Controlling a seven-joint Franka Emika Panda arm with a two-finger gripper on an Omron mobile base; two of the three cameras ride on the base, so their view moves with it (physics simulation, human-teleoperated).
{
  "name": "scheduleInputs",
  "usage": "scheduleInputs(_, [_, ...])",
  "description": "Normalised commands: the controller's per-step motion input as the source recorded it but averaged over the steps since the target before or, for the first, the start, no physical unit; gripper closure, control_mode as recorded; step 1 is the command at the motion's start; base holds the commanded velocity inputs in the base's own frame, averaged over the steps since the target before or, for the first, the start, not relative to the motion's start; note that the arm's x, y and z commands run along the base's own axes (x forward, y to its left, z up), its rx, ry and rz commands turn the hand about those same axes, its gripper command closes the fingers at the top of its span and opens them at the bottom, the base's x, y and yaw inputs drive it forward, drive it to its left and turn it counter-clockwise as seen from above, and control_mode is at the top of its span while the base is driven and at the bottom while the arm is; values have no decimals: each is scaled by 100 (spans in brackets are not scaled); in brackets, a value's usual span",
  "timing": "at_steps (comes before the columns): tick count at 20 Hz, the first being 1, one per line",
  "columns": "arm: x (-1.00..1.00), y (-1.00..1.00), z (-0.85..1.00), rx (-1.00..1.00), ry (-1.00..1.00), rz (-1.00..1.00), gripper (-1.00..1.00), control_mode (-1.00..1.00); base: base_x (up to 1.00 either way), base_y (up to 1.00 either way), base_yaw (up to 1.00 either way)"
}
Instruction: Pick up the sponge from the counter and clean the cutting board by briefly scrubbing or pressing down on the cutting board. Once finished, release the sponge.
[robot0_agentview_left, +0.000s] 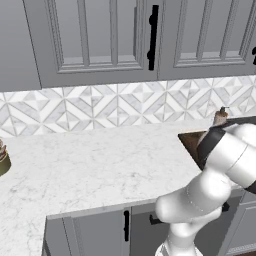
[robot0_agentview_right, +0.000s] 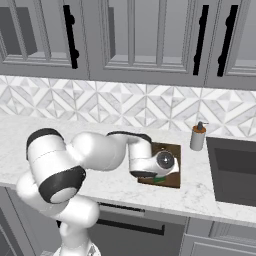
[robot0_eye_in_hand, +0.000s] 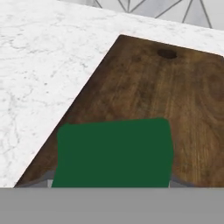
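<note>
**Sponge held low over the cutting board**

Sponge (robot0_eye_in_hand: 113, 153) clamped in the gripper (robot0_agentview_right: 159, 175), jaws closed on its two sides; dark green scouring face toward the hand camera. Fingertips barely seen in the hand view, reduced to grey slivers at the sponge's lower corners and cut off by the bottom edge. From the right base view, just a thin green strip showing beneath the hand, at the near edge of the cutting board (robot0_agentview_right: 172, 150); contact between sponge and wood not possible to judge from any view.

Cutting board lying flat on the white marble-look counter (robot0_agentview_right: 30, 135), dark brown, with a small dark hole (robot0_eye_in_hand: 166, 54) near its far edge. Much of the slab covered by the wrist and hand in the right base view. In the left base view, only a brown corner (robot0_agentview_left: 192, 141) visible, the rest behind the white arm.

Soap bottle (robot0_agentview_right: 198, 136) upright just beyond the board's far right corner, near the dark sink (robot0_agentview_right: 235, 170), itself cut by the frame. Same bottle partly masked by the arm in the left base view. At that view's left edge, a small object cut off, too little to identify.
</note>
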Motion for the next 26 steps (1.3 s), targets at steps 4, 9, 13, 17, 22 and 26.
scheduleInputs(4, [43, -7, 63, 2, 12, -2, 100, -100, 0, 0, 0])
scheduleInputs(9, [97, -15, 60, 2, 22, 0, 100, -100, 0, 0, 0])
scheduleInputs(13, [81, -31, 4, 0, 1, 0, 100, -100, 0, 0, 0])
scheduleInputs(17, [59, -44, -1, 0, -7, 0, 100, -100, 0, 0, 0])
scheduleInputs(22, [50, -28, -5, 6, -24, 0, 100, -100, 0, 0, 0])
scheduleInputs(26, [59, -2, -6, 12, -20, 0, 100, -100, 0, 0, 0])
